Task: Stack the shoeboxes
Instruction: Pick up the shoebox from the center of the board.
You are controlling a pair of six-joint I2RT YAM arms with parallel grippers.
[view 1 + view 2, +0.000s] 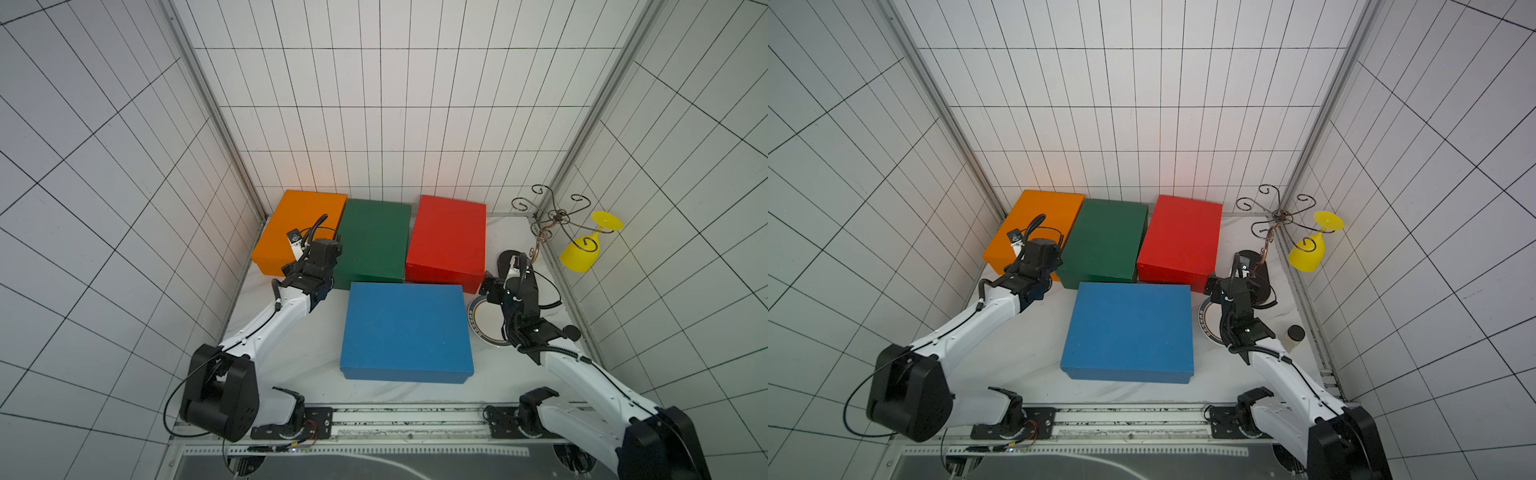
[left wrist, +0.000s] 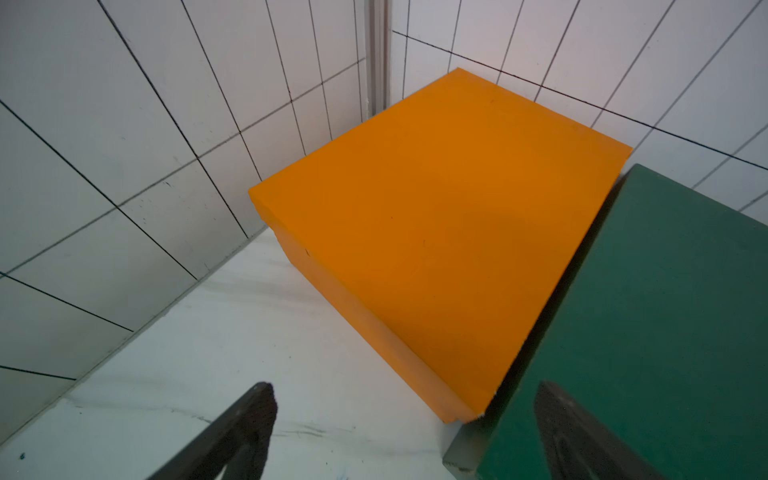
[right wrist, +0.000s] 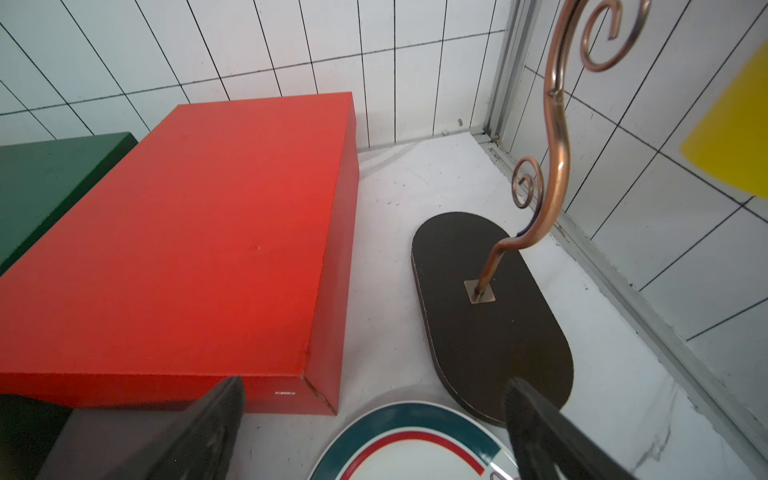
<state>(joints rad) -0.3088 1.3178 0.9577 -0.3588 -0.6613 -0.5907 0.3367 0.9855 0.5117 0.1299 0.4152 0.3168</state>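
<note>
Four shoeboxes lie flat on the white table in both top views. The orange box (image 1: 299, 230) (image 1: 1038, 220), green box (image 1: 374, 241) (image 1: 1104, 243) and red box (image 1: 449, 241) (image 1: 1181, 237) form a row along the back wall. In front of them lies the blue box (image 1: 405, 330) (image 1: 1129, 330). My left gripper (image 2: 405, 388) hovers open over the near corners of the orange box (image 2: 436, 232) and green box (image 2: 665, 332), holding nothing. My right gripper (image 3: 374, 386) is open and empty beside the red box's (image 3: 187, 249) near right corner.
A round plate (image 1: 484, 328) (image 3: 415, 444) lies under the right gripper, right of the blue box. A copper wire stand (image 1: 548, 220) on a dark oval base (image 3: 490, 316) fills the back right corner, with a yellow glass (image 1: 582, 249) hanging from it. A small black-lidded jar (image 1: 1295, 334) stands by the right wall.
</note>
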